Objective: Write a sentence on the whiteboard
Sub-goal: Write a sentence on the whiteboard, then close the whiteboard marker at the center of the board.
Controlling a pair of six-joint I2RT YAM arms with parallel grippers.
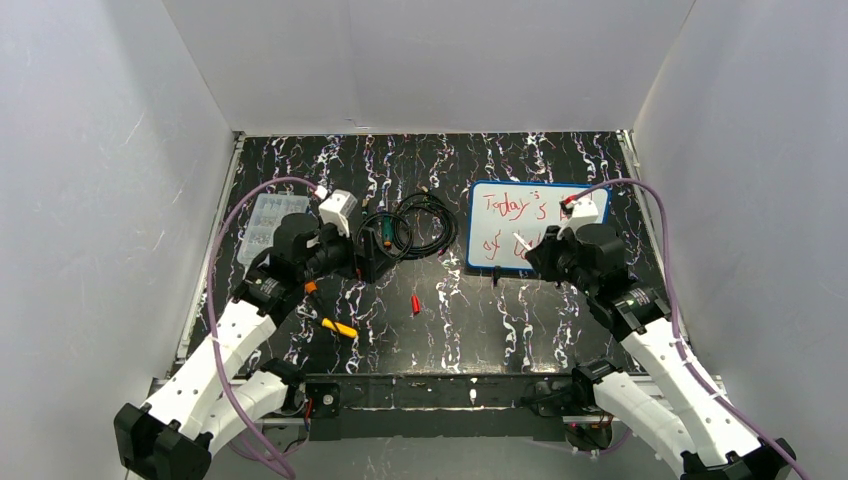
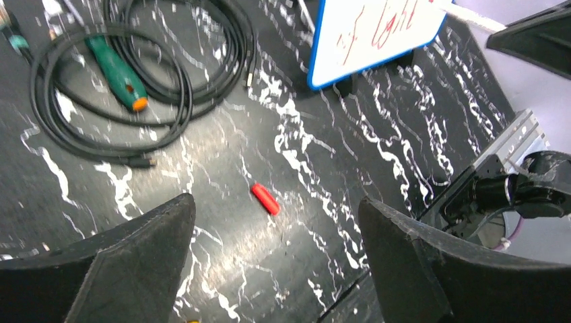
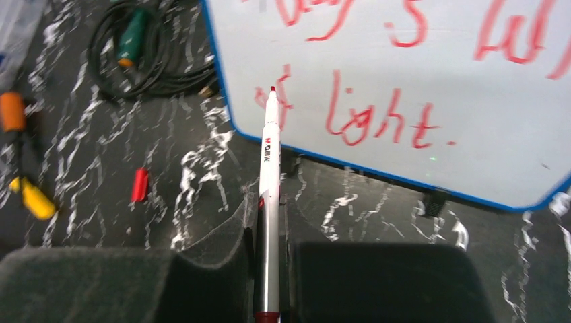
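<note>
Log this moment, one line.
left gripper: open, empty | right gripper: shut on white red-tipped marker | blue-framed whiteboard: red handwritten sentence, two lines | small red cap: lying loose

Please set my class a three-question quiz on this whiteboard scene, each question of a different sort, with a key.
1. True or false: the left fingers are closed around the marker.
2. Where does the red cap lie? A: on the whiteboard. B: on the table, apart from the cable coil. C: inside the cable coil.
3. Fill in: the lower line of red writing ends with the word ____.
Key: 1 false: the left fingers stand open and empty, and the right fingers hold the marker. 2 B. 3 light.
</note>
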